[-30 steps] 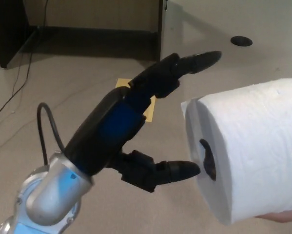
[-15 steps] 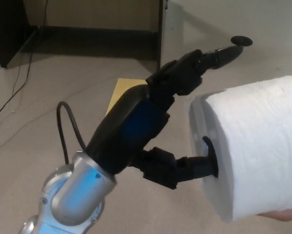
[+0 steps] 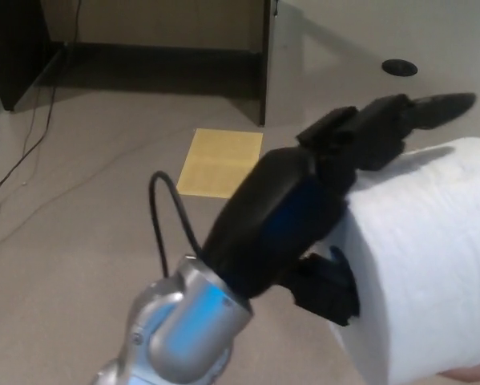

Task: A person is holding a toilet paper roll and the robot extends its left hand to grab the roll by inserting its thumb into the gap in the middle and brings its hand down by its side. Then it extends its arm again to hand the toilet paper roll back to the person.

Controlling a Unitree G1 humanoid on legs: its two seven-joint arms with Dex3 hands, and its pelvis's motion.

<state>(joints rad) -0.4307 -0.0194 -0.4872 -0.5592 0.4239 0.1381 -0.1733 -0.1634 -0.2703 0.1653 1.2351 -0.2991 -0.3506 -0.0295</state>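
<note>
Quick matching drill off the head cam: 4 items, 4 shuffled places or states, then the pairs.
Items:
1. left hand
2. toilet paper roll
3. yellow sheet
4. round black disc

States:
A. flat on the floor, mid frame
B. top right, on the pale surface
C. thumb in the core, fingers above the roll
D. white, at the right edge

Pairs: 1-C, 2-D, 3-A, 4-B

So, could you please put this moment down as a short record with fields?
left hand: thumb in the roll's core, fingers extended above the roll, not closed on it
toilet paper roll: held up from the lower right, core facing the robot
person's hand: only a sliver shows under the roll
right hand: not in view
floor: yellow sheet, black cable
</note>
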